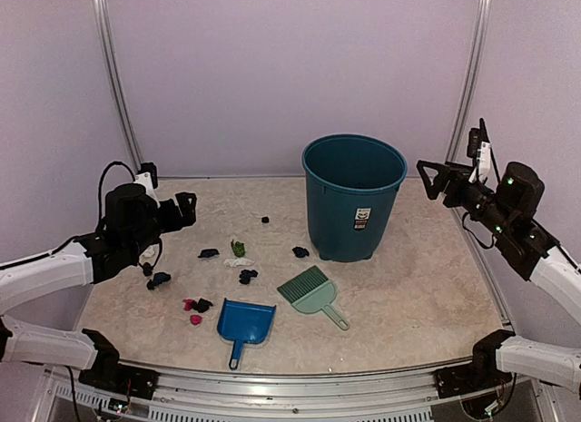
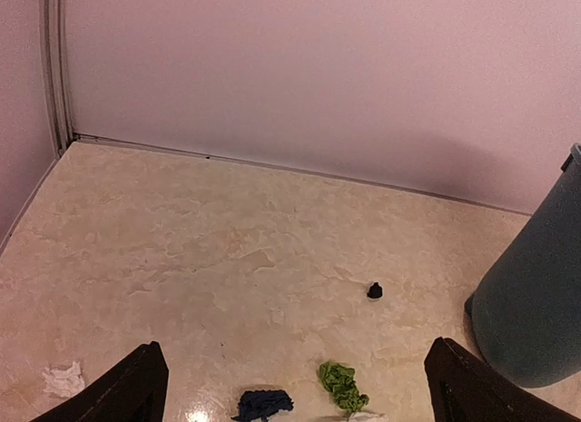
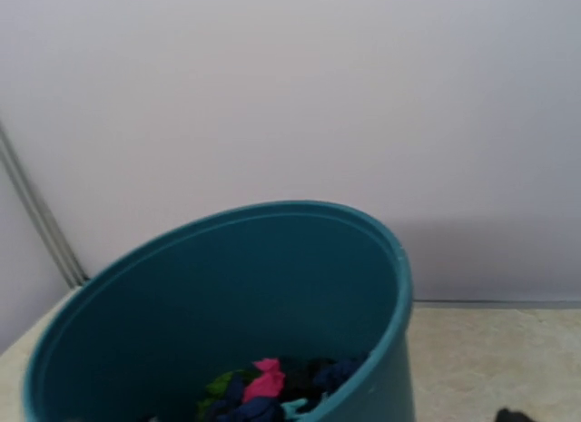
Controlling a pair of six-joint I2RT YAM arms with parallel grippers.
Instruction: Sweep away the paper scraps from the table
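Several paper scraps lie on the left half of the table [image 1: 418, 295]: black bits [image 1: 265, 220] [image 1: 209, 253] [image 1: 300, 252], a green one [image 1: 238, 248], navy ones [image 1: 247, 276] [image 1: 160, 279], pink ones [image 1: 195, 319]. My left gripper [image 1: 186, 211] hovers open and empty left of them. Its wrist view shows a black scrap [image 2: 375, 290], a green one [image 2: 341, 386], a navy one [image 2: 263, 404] and a white one [image 2: 64, 378] between the wide-apart fingers [image 2: 136, 390]. My right gripper [image 1: 436, 179] is open and empty, high beside the bin's right side.
A teal bin [image 1: 352, 197] stands at the centre back; the right wrist view shows its rim [image 3: 227, 222] and coloured scraps inside [image 3: 263, 390]. A blue dustpan [image 1: 245, 322] and a pale green hand brush [image 1: 313, 292] lie in front of it. Lilac walls enclose the table.
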